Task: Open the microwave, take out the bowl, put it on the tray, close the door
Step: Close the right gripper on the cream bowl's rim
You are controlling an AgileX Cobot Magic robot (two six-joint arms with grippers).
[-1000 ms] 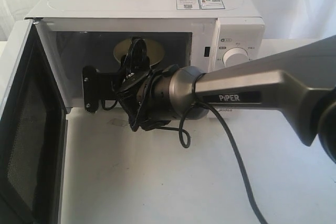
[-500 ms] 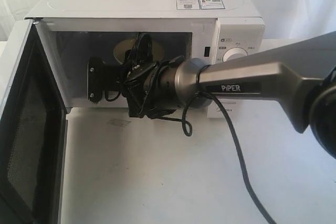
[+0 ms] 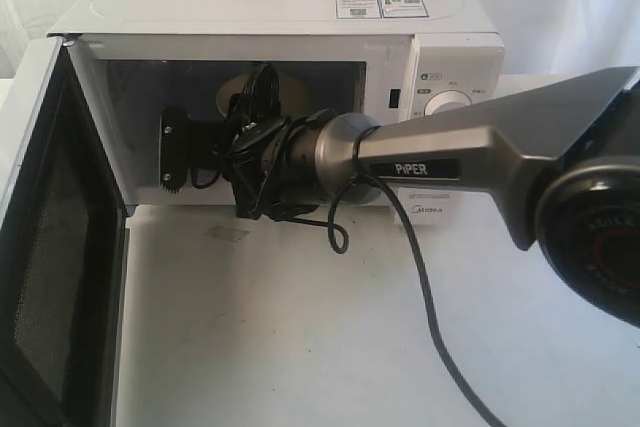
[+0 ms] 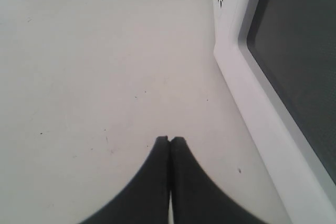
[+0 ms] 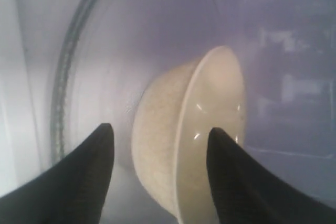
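The white microwave stands with its door swung wide open to the left. Inside, the cream bowl sits on the glass turntable. My right gripper is open inside the cavity and straddles the bowl's near rim, one finger outside the wall and one over the inside, neither pressing on it. In the exterior view the gripper's body and cables hide most of the bowl. My left gripper is shut on nothing, well above the white table beside the door's frame. The tray is out of view.
The right arm stretches across the front of the knob panel, and its black cable trails over the white table in front of the microwave. The open door stands along the table's left side.
The right arm has sunk slightly and pushed further into the cavity, towards the left. Its jaws have stayed just as wide. The door has not moved.
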